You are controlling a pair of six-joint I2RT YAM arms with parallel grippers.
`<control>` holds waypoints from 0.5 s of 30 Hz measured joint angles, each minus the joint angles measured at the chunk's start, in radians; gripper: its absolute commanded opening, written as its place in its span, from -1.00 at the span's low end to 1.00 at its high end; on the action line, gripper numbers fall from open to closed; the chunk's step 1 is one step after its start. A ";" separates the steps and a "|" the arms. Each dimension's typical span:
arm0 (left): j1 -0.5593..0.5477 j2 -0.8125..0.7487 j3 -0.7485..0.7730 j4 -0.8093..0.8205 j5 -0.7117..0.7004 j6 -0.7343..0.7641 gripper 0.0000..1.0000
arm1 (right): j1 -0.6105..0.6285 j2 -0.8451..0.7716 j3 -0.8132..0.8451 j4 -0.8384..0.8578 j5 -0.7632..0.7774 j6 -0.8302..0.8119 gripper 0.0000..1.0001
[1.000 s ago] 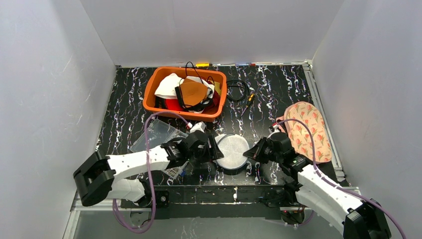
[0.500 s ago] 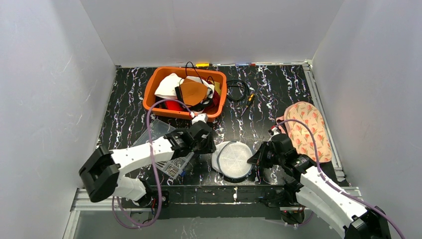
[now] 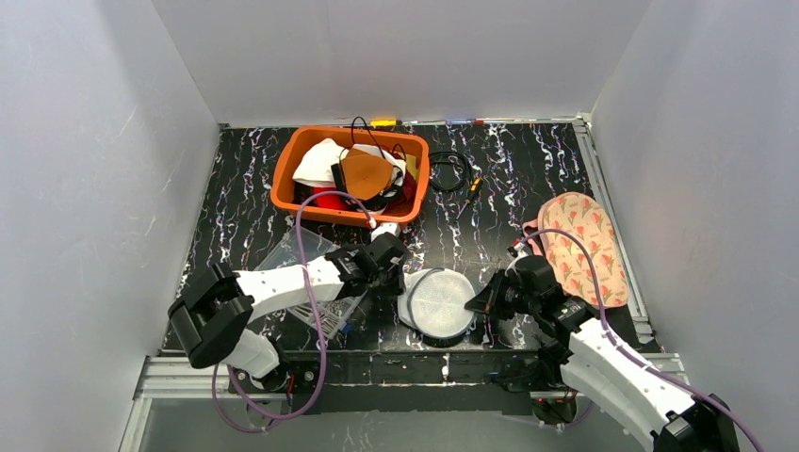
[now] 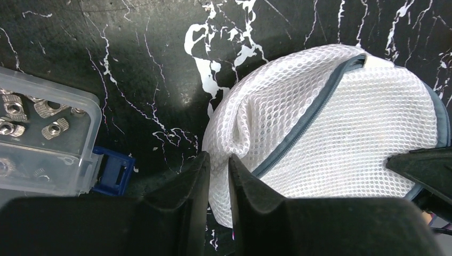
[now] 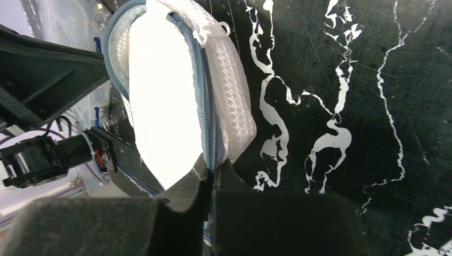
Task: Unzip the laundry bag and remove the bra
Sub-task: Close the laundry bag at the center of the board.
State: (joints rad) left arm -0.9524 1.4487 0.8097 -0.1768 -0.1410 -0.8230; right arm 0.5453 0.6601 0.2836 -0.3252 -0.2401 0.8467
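Observation:
The laundry bag [image 3: 438, 301] is a round white mesh pouch with a grey-blue zipper [image 4: 309, 114], lying near the table's front edge between both arms. My left gripper [image 3: 400, 280] is at its left rim, with its jaws still closing on a bunched fold of mesh [image 4: 218, 160]. At the bag's right rim my right gripper [image 3: 474, 303] is shut on the zipper band [image 5: 213, 170]. In the right wrist view a white pull tab [image 5: 213, 33] sits at the far end of the zipper [image 5: 207, 96]. The bra is hidden.
An orange bin [image 3: 287, 184] with clothes stands behind. A clear box of metal nuts [image 4: 32, 122] and its clear open lid [image 3: 292, 250] lie left of the laundry bag. A floral pad [image 3: 579, 245] lies at the right, and a black cable [image 3: 450, 169] at the back.
My left gripper has moved down to the bag's left rim and is closing on a fold of mesh. The bag has shifted slightly left. My right gripper has kept its grip.

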 measured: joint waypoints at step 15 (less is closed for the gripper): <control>0.001 0.036 -0.090 0.087 0.029 -0.016 -1.00 | 0.000 -0.178 -0.132 0.172 -0.004 0.180 -0.97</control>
State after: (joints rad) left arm -0.9512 1.4845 0.7200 -0.0895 -0.1123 -0.8387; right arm 0.5457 0.4824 0.1513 -0.1532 -0.2440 1.0271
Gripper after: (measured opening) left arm 0.009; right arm 0.057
